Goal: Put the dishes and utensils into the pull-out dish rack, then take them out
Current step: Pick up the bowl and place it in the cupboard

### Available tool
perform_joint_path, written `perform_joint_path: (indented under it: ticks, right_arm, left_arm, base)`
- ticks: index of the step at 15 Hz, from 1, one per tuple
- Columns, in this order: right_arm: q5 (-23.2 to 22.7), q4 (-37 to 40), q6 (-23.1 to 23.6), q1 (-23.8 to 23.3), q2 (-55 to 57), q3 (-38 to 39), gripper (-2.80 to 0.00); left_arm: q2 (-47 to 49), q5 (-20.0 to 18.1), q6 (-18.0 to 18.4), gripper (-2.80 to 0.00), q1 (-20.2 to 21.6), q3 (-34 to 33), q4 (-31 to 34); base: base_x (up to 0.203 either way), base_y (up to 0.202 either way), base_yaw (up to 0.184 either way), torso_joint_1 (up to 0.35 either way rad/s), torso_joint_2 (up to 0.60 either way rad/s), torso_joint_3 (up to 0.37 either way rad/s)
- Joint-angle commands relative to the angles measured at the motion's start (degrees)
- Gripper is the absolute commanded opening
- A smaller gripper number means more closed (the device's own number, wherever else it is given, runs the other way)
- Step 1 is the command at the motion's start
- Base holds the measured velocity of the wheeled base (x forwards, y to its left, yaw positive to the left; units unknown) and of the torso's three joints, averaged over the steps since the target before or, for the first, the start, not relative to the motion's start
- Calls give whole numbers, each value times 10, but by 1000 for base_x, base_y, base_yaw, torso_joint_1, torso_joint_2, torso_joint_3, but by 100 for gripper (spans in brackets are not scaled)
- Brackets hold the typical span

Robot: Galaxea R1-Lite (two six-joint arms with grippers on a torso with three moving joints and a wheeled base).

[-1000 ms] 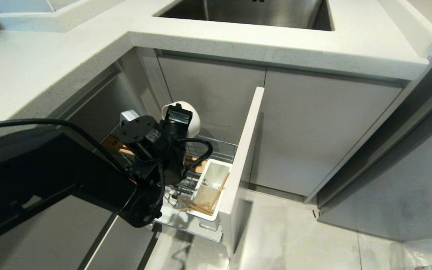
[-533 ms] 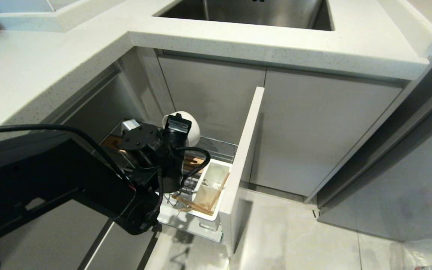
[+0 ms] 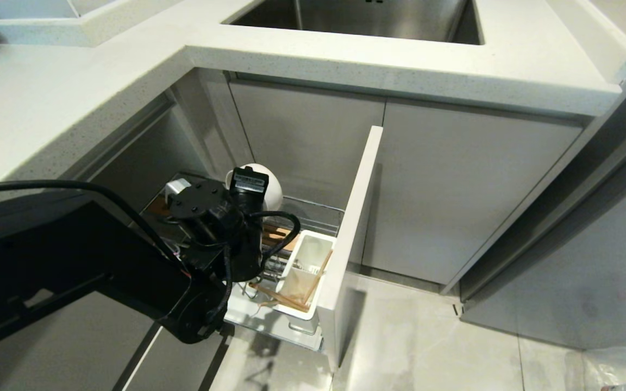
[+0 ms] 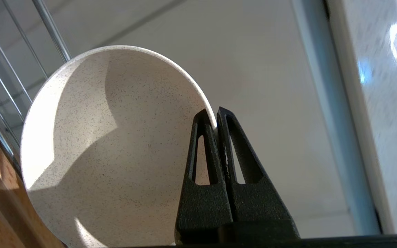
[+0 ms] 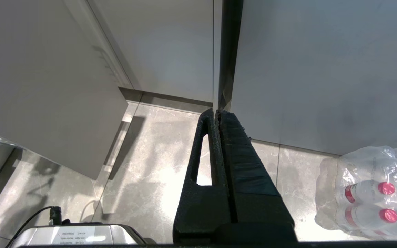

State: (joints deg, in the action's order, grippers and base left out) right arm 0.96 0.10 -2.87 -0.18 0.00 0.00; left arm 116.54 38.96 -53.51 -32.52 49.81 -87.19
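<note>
Left gripper (image 4: 215, 119) was clamped on the bowl (image 4: 109, 148) rim, w/ the bowl right above the rack (image 3: 313, 214). Chopsticks (image 3: 283, 296) sat in the cup (image 3: 305, 266). Right gripper (image 5: 218, 112) closed, idle. Prob mid-task imo.

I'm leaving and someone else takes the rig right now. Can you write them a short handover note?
Left gripper: shut on the rim of the bowl, held over the dish rack near its wood strip.
Right gripper: shut, empty, parked above the floor.
Chopsticks and spoon are in the white utensil cup.
The bowl looks to be going in, not coming out, from these views.
</note>
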Motion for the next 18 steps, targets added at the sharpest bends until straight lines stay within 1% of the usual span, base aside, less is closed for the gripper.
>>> perform_joint_path:
  ticks: [1, 3, 5, 8, 11, 13, 16, 18]
  right_arm:
    - [0, 0, 0, 0, 0, 1, -280]
    - [0, 0, 0, 0, 0, 1, -280]
    - [0, 0, 0, 0, 0, 1, -280]
    - [0, 0, 0, 0, 0, 1, -280]
    - [0, 0, 0, 0, 0, 1, -280]
    - [0, 0, 0, 0, 0, 1, -280]
    - [0, 0, 0, 0, 0, 1, -280]
    - [0, 0, 0, 0, 0, 1, -280]
  left_arm:
    - [-5, 10, -8, -280, 0, 2, -5]
    - [-5, 25, -22, -280, 0, 2, -5]
    - [-5, 32, -31, -280, 0, 4, -5]
    - [-5, 52, -67, -280, -2, 6, -5]
    - [-4, 57, -97, -280, -6, 3, -5]
    - [-4, 57, -107, -280, -7, 3, -5]
    - [-3, 57, -133, -280, -9, -2, -5]
    - [7, 56, -136, -280, -9, -2, -5]
  base:
    - [0, 0, 0, 0, 0, 0]
    - [0, 0, 0, 0, 0, 0]
    - [0, 0, 0, 0, 0, 0]
    - [0, 0, 0, 0, 0, 0]
    - [0, 0, 0, 0, 0, 0]
    - [0, 0, 0, 0, 0, 0]
    - [0, 0, 0, 0, 0, 0]
    - [0, 0, 0, 0, 0, 0]
